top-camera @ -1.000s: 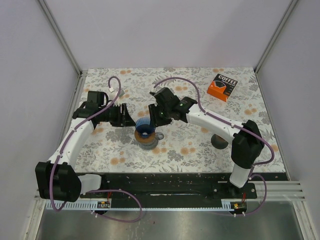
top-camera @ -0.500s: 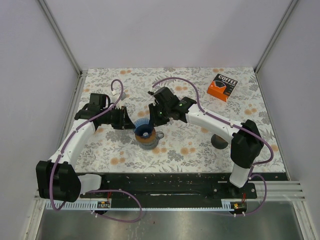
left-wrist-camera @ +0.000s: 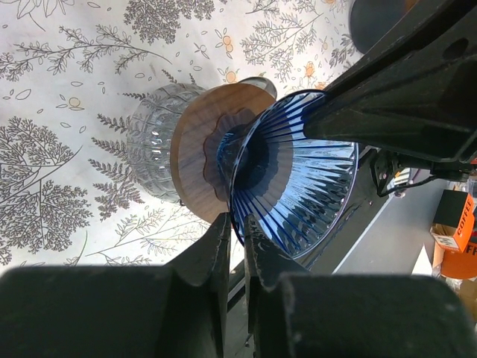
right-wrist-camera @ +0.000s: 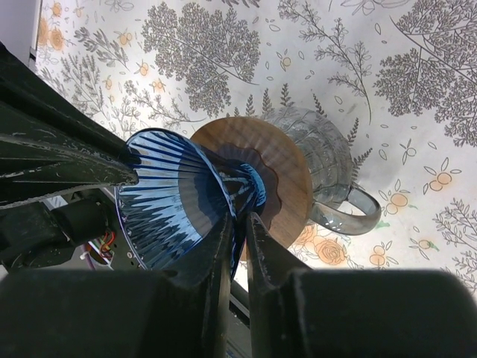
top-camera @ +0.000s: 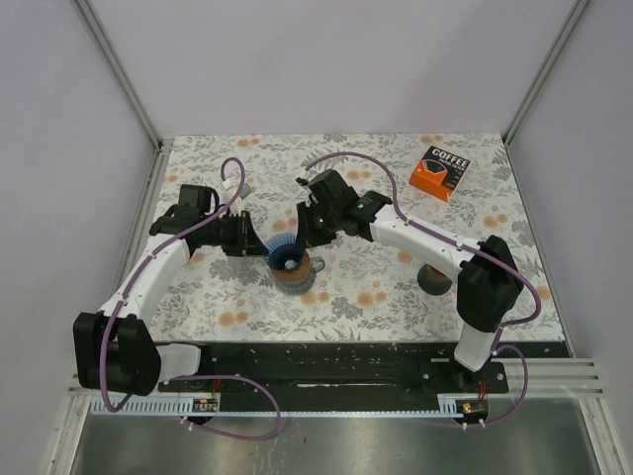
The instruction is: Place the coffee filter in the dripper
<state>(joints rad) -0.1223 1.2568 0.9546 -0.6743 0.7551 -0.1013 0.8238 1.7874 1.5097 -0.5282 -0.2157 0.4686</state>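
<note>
Blue fluted dripper (left-wrist-camera: 298, 186), rim in the near-closed pinch of left hand (left-wrist-camera: 237, 225) and right hand (right-wrist-camera: 239, 222) — cone's inside hard to read.

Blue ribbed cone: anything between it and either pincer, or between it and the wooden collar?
Nothing visible. The left pincer and right pincer each pinch the blue ribbed cone at its rim, on opposite sides; its narrow end sits at the centre of the round wooden collar on the clear glass jug.

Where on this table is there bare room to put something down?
Bare floral cloth: the near strip between the glass carafe and the black base rail, and the far edge left of the orange coffee box. Crowded: centre, where left arm and right arm meet at the blue ribbed dripper.
</note>
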